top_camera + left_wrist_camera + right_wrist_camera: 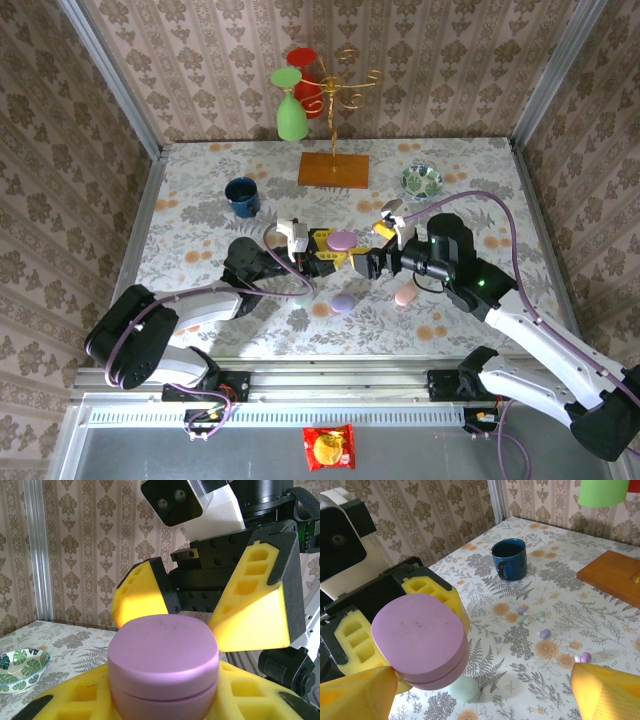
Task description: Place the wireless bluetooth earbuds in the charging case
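Observation:
My left gripper (328,250) is shut on a lilac charging case (342,240), held above the table with its lid closed. In the left wrist view the case (164,665) sits between my yellow pads (75,695). The right gripper (200,605) faces it, jaws wide open on either side of the case without touching it. In the right wrist view the case (420,640) is at the left, between the right gripper's (480,697) spread fingertips (607,690). Several tiny earbuds lie loose on the tablecloth: lilac (545,633), greenish-white (540,616), another lilac (584,657).
A mint green case (464,689) lies on the table under the held one. A pink case (405,296) and another lilac case (342,303) lie near the front. Behind stand a blue mug (242,196), a wooden-based cup stand (334,170) and a leaf-patterned bowl (422,181).

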Controlling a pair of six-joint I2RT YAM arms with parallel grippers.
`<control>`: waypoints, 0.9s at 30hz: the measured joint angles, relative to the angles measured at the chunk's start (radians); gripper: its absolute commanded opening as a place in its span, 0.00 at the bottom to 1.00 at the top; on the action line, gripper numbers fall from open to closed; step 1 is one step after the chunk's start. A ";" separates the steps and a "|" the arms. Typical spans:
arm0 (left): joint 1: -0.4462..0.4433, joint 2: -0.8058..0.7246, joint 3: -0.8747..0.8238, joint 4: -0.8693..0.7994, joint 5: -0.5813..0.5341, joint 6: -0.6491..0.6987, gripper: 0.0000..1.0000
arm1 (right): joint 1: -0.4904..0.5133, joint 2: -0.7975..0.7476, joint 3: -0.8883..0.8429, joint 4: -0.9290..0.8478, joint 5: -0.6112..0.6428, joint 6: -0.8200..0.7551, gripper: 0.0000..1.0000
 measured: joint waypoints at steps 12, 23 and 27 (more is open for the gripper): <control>0.000 0.000 0.000 -0.038 0.002 -0.002 0.28 | 0.000 0.028 0.005 0.061 0.031 0.055 0.90; -0.008 0.000 0.000 -0.026 0.075 -0.003 0.28 | 0.000 0.089 0.055 0.040 0.066 0.070 0.88; -0.008 0.000 0.000 -0.023 0.081 -0.004 0.28 | -0.004 0.092 0.064 0.025 0.021 0.069 0.89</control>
